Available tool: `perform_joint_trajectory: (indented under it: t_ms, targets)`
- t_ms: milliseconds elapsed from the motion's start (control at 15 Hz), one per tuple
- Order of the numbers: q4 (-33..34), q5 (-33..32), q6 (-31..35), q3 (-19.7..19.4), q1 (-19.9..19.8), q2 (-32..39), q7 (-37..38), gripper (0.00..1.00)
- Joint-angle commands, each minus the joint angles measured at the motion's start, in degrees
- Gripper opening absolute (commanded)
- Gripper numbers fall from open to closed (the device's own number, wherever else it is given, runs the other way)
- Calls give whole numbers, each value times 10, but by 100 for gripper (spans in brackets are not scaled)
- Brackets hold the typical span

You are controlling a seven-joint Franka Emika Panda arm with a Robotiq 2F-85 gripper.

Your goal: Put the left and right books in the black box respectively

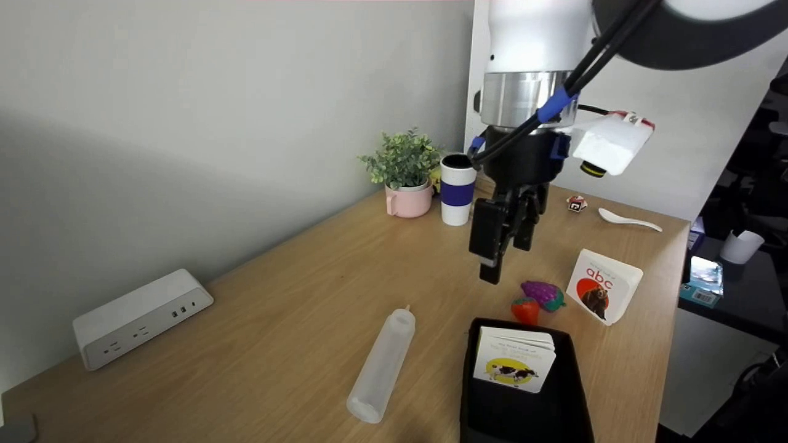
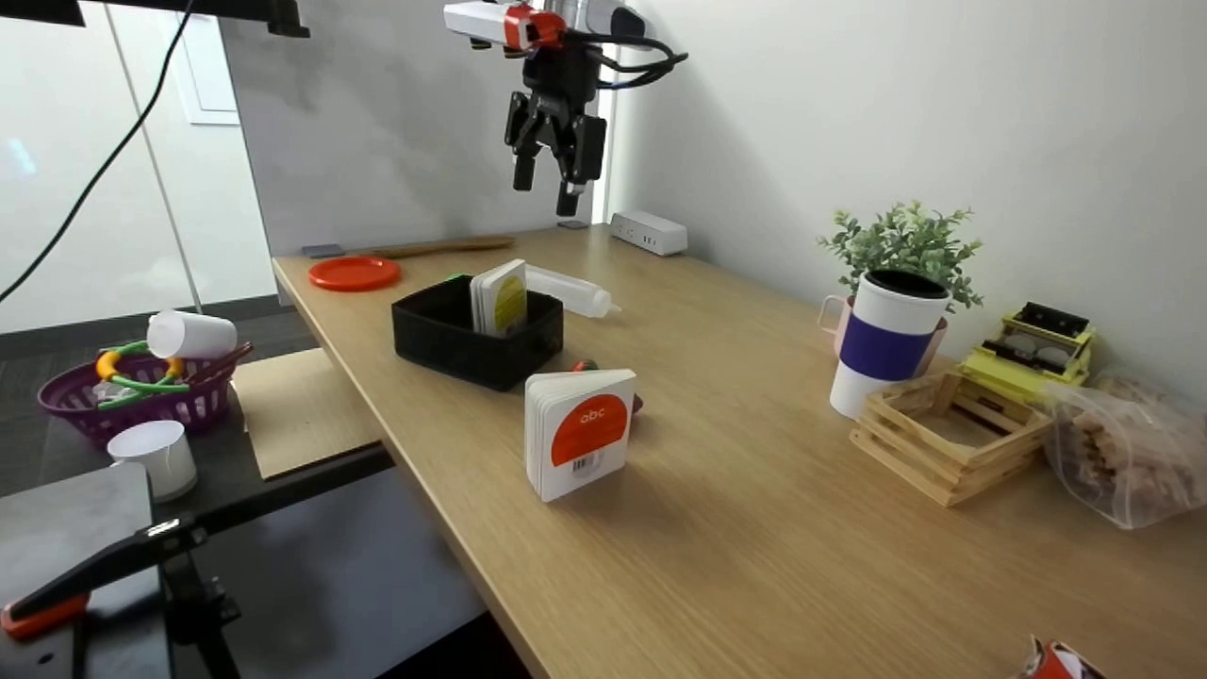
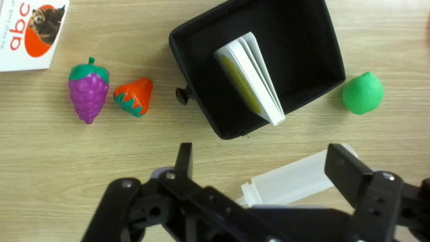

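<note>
Well apart from spread fingers (image 2: pixel 588 151): abc book (image 2: pixel 577 438); cow book (image 1: pixel 511 357) in box (image 2: pixel 453 344).

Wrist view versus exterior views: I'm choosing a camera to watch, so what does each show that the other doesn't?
Only the wrist view: the whole green toy fruit; an exterior view gives just a green sliver past the black box.
Only both exterior views: the plant, travel cup and power strip.
Shared by all: the book with the yellow picture in that box, the abc book on the table outside it, the bottle and the open gripper.
</note>
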Motion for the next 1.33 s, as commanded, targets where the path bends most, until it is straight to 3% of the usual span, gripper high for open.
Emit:
perform_joint_trajectory:
  t_ms: [0,133,333,400,600,800,1267]
  targets:
    - [-98,25,68,-9,-9,-68,45,100]
    - [-125,31,97,-7,-11,-88,45,100]
    - [-95,27,94,19,0,-75,-37,100]
    - [-93,17,82,5,-7,-70,1,100]
    - [-89,17,82,20,3,-70,-15,100]
    - [-66,-11,83,11,6,-41,23,100]
    - [-97,-42,104,-30,-3,-50,128,100]
